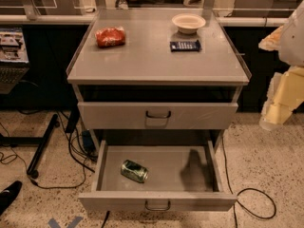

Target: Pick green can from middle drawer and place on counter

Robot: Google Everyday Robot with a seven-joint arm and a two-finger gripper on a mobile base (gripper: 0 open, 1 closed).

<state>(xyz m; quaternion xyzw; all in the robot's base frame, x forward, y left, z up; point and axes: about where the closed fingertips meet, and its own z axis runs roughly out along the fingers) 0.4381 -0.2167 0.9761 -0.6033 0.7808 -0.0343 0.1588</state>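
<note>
The green can (134, 171) lies on its side on the floor of the middle drawer (156, 201), left of centre. This drawer is pulled wide open. The counter (152, 61) is the grey top of the cabinet above it. My gripper (278, 103) shows as a pale yellow and white shape at the right edge, to the right of the cabinet at the height of the upper drawer. It is well apart from the can and holds nothing that I can see.
A red snack bag (110, 36), a white bowl (188, 23) and a dark blue flat object (185, 45) sit on the counter's far half. The upper drawer (158, 115) overhangs the back of the open one. Cables (256, 208) lie on the floor at both sides.
</note>
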